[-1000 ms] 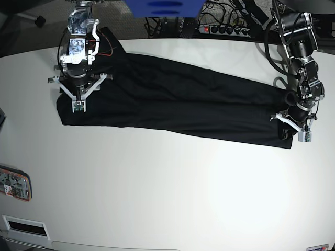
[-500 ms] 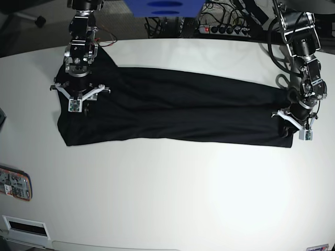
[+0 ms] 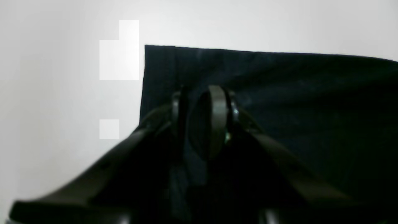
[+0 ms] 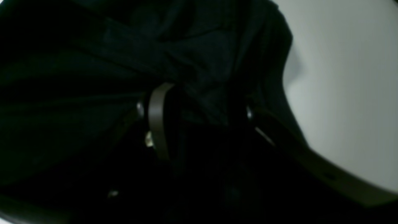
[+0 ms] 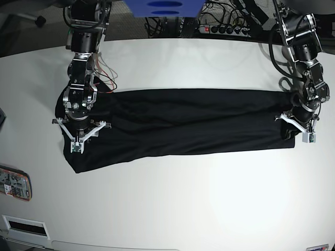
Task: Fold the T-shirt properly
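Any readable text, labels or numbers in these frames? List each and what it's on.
None can be read.
Card-like item at the table's left edge: printed patches, too small and blurred.
Sticker at the bottom right edge: mostly cut off, unreadable.
Blue object at top: dark oval mark, no letters.
T-shirt: plain black, no print.

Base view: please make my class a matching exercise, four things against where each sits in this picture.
Things:
1. T-shirt
2. left gripper
3. right gripper
4. blue object

Places:
A. top edge, near the centre
B. at the shirt's end on the picture's right
C. stretched across the middle
D. at the shirt's end on the picture's left

Pairs: 1-C, 2-B, 3-D, 4-A
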